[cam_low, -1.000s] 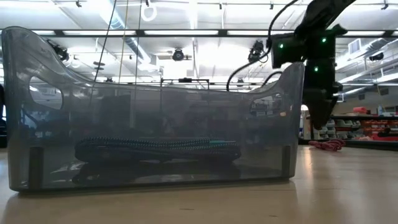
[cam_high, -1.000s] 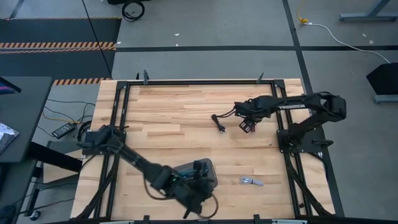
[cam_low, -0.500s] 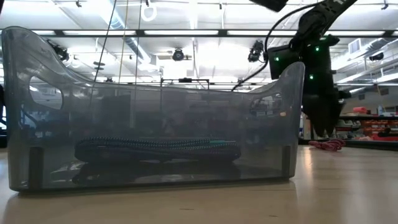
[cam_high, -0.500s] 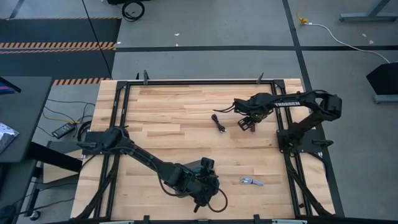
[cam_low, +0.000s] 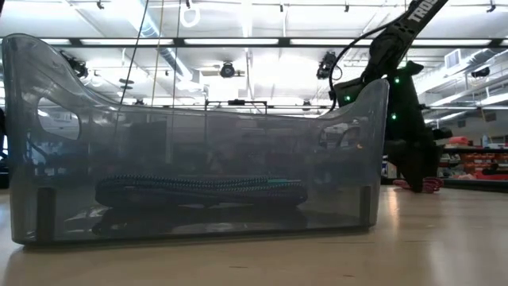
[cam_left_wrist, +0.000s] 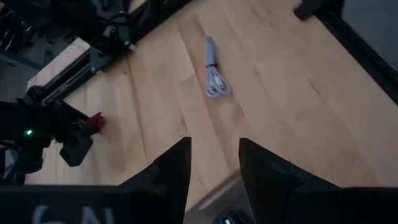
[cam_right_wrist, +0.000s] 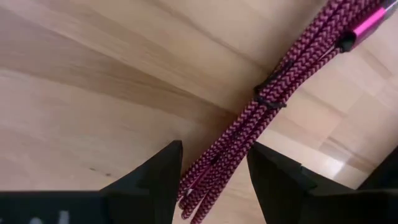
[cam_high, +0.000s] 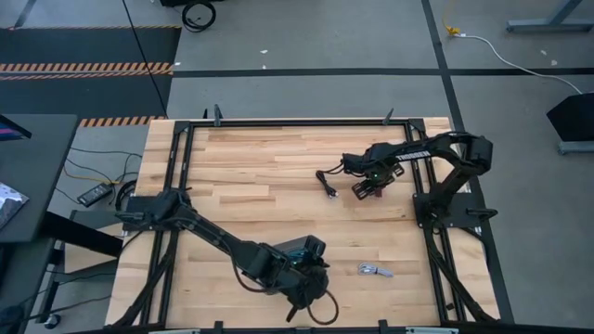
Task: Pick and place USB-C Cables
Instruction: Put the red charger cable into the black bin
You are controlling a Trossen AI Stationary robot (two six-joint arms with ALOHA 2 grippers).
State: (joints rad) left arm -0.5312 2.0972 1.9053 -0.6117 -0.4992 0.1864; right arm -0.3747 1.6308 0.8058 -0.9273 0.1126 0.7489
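Note:
The dark red cable [cam_right_wrist: 273, 93] lies flat on the table under my right gripper [cam_right_wrist: 214, 152]. That gripper is open and points down, with one finger on either side of the coil's end; I cannot tell whether they touch it. In the low view the coil [cam_low: 429, 185] shows at the gripper's [cam_low: 414, 171] foot. The black cable [cam_high: 327, 183] lies just left of it. The silver-grey cable [cam_left_wrist: 214, 78] lies near the table's near edge. My left gripper [cam_left_wrist: 214, 146] hangs open over the grey tray [cam_high: 311, 243]. The tray holds a teal coil [cam_low: 238, 184] and a darker one; no purple-blue coil can be made out.
The translucent tray wall [cam_low: 198, 119] fills most of the low view. A black metal frame [cam_high: 278, 122] runs round the wooden table. Bare wood lies between the tray, the silver-grey cable [cam_high: 374, 270] and the two cables at the far right.
My right gripper has come down onto the dark red cable and shifted slightly toward the table's near edge, staying open. My left arm has swung a little toward the right, its gripper staying over the tray. No cable has moved.

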